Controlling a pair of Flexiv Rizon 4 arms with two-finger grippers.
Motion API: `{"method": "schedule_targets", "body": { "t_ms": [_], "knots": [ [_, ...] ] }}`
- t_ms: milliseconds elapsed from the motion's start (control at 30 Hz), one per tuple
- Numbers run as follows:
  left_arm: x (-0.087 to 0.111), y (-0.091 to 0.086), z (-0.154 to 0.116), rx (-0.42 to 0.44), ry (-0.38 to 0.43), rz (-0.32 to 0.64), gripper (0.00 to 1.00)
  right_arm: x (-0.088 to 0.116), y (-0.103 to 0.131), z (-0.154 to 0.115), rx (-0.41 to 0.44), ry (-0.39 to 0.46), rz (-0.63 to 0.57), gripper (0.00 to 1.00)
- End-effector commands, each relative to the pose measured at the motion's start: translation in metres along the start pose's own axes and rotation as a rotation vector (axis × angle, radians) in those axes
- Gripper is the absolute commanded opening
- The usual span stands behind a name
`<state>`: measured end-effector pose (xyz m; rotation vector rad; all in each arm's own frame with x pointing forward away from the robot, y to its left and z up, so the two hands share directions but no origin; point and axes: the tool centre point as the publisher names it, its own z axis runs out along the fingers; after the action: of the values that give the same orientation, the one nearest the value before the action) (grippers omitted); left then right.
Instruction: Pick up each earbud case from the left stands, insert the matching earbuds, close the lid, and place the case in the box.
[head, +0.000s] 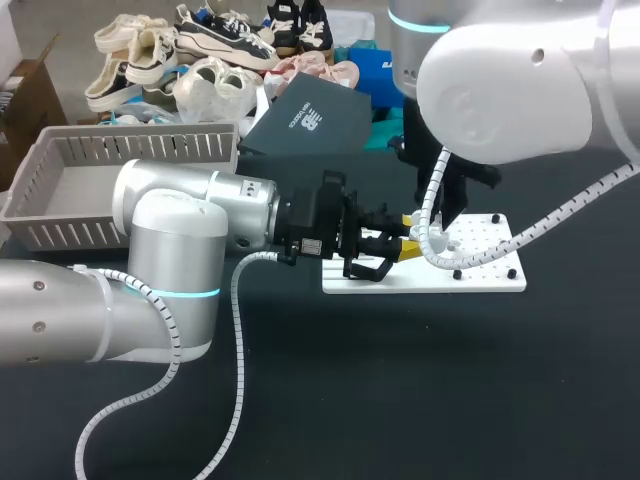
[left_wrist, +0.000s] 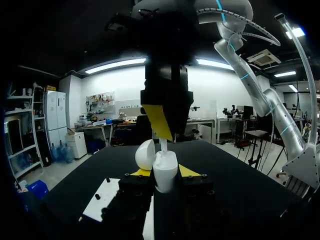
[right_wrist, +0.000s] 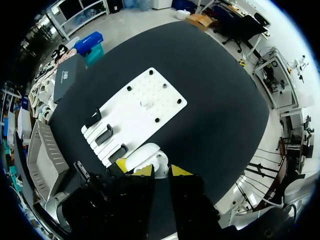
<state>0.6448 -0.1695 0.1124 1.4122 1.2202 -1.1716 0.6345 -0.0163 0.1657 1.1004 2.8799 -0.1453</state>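
Note:
My left gripper (left_wrist: 165, 172) is shut on a white earbud case (left_wrist: 165, 175), held upright with its lid (left_wrist: 146, 154) swung open to one side. Directly above it my right gripper (left_wrist: 161, 131) points down, shut on a white earbud (left_wrist: 163, 145) whose stem reaches into the case's mouth. In the right wrist view the case (right_wrist: 147, 156) lies just under my right gripper (right_wrist: 156, 170). Both grippers meet over the middle of the white board (head: 480, 270); there my left gripper (head: 395, 250) comes in from the left and my right gripper (head: 428, 232) from above. Black stands (right_wrist: 104, 135) line the board's edge.
A grey slatted basket (head: 60, 190) stands at the back left of the table. A dark flat box (head: 310, 125) lies behind the board, with a heap of shoes (head: 200, 50) beyond it. Black tabletop (head: 400, 390) stretches in front of the board.

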Motion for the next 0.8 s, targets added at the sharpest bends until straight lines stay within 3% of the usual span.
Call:
{"method": "schedule_targets", "body": {
  "t_ms": [33,800],
  "knots": [
    [0.0008,0.0005,0.0003,-0.001,-0.002,0.001,0.0,0.001,0.0016,-0.0002,0.005,-0.003,0.001,0.0],
    [0.0008,0.0005,0.0003,-0.001,-0.002,0.001,0.0,-0.0022,0.001,0.0076,0.018,-0.009,0.017,0.0]
  ]
}}
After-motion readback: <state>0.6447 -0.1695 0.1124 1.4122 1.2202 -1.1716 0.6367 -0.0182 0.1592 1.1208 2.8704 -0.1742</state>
